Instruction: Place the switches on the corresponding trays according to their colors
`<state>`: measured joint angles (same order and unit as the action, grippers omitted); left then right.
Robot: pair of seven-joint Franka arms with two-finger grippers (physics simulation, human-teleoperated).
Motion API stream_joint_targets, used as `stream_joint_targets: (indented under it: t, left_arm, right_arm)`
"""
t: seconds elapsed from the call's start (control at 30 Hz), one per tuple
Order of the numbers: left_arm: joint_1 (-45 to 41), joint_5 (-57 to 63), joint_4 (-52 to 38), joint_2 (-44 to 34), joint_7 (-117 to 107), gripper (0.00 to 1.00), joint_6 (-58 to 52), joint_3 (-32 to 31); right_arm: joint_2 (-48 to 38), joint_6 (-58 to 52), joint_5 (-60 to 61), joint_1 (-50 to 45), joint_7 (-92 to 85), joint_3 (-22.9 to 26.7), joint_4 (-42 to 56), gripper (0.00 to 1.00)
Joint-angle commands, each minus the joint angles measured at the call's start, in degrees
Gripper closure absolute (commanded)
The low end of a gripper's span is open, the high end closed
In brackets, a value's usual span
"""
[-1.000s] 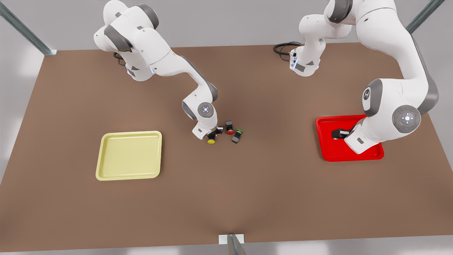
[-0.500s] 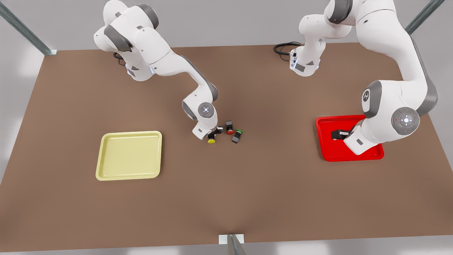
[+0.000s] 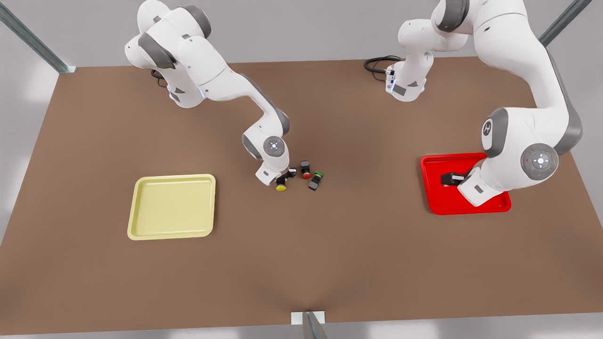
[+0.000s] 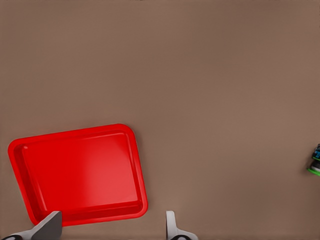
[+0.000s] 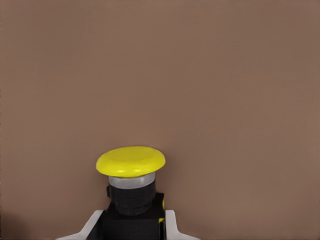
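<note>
The yellow switch (image 3: 281, 187) lies near the table's middle, and my right gripper (image 3: 284, 180) is shut on its dark body. In the right wrist view the yellow cap (image 5: 131, 162) juts out beyond the right gripper (image 5: 131, 222), whose fingers hug the body. The red switch (image 3: 306, 172) rests on the table just to the front view's right of it. Toward the front view's left lies the pale yellow tray (image 3: 172, 207). My left gripper (image 3: 446, 179) hovers open over the red tray (image 3: 438, 200), holding nothing. In the left wrist view the red tray (image 4: 80, 170) lies beyond the left gripper (image 4: 110, 226).
A green-capped switch (image 3: 315, 180) lies beside the red one, also at the edge of the left wrist view (image 4: 315, 162). A black cable (image 3: 377, 63) coils at the table's far edge. Bare brown tabletop (image 3: 301, 254) spreads between the trays and toward the near edge.
The arm over the red tray has shifted its elbow slightly. The right gripper and the yellow switch have hardly moved.
</note>
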<state>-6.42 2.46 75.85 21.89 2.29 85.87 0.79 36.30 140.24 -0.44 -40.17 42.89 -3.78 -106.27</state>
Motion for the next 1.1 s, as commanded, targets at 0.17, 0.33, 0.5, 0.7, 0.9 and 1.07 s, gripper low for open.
stream_joint_targets:
  t: [0.17,0.33,0.5,0.7,0.9,1.07]
  left_arm:
    - [0.0,-0.1,0.0,0.1,0.0,0.00,0.1,0.0]
    - [0.0,-0.1,0.0,0.1,0.1,0.00,0.1,0.0]
    - [0.0,-0.1,0.0,0.0,0.1,0.00,0.0,0.0]
    - [-0.1,-0.2,-0.1,-0.3,-0.1,0.00,0.0,0.0]
    - [-0.2,-1.2,-0.1,-0.1,-0.2,0.00,0.1,-0.1]
    - [-0.3,-1.3,0.0,0.0,-0.5,0.00,0.1,-0.4]
  right_arm:
    - [-0.1,-0.1,0.0,0.0,0.0,0.0,0.1,0.48]
    - [-0.2,-0.2,0.0,0.0,-0.1,0.0,0.1,0.49]
    - [-1.8,-2.2,0.0,0.3,-0.9,0.0,0.1,0.49]
    - [-4.9,-6.6,0.1,3.0,-4.8,0.0,-0.2,0.49]
    - [-8.7,-10.7,0.0,8.3,-13.0,0.0,-1.8,0.49]
    - [-10.6,-10.6,0.0,17.1,-25.8,0.2,-4.7,0.49]
